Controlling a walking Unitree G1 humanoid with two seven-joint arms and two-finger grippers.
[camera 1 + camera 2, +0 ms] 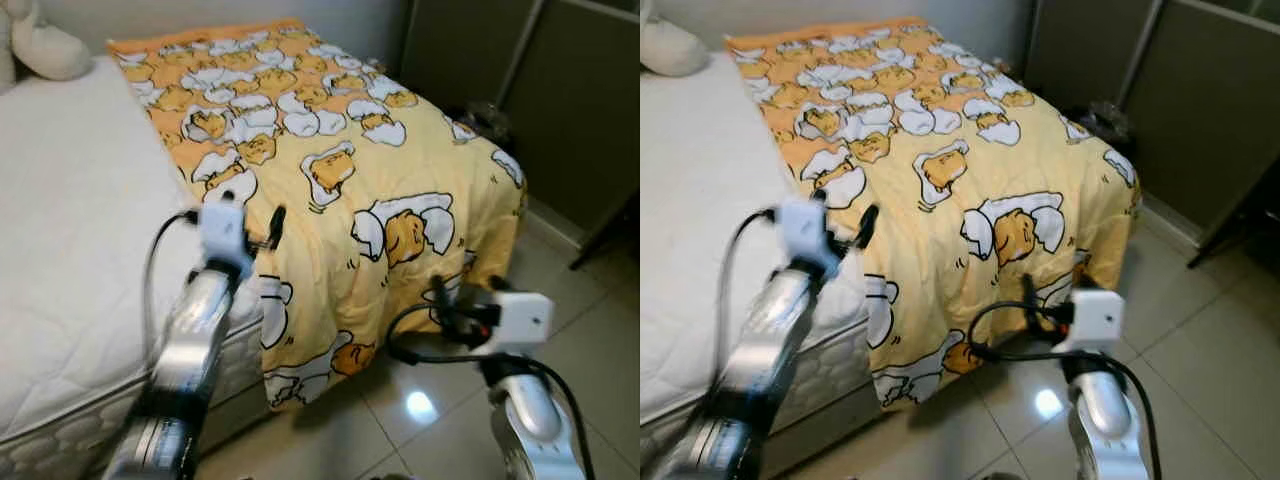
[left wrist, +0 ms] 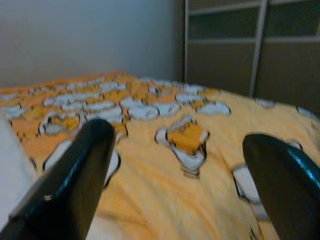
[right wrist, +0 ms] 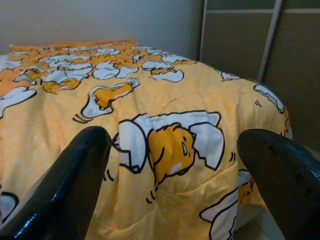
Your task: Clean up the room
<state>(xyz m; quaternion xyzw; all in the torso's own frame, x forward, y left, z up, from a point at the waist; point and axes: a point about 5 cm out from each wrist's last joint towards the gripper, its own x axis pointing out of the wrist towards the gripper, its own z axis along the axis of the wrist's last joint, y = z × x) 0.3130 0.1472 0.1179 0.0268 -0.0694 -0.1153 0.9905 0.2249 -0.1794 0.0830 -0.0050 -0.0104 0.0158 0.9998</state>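
Two grippers, both spread wide and holding nothing. The left gripper (image 1: 258, 228) hovers over the left edge of one yellow cartoon-print blanket (image 1: 340, 170). The right gripper (image 1: 440, 300) is raised before the blanket's hanging end. The blanket covers the right half of one white mattress (image 1: 70, 220), above the tiled floor (image 1: 590, 340).
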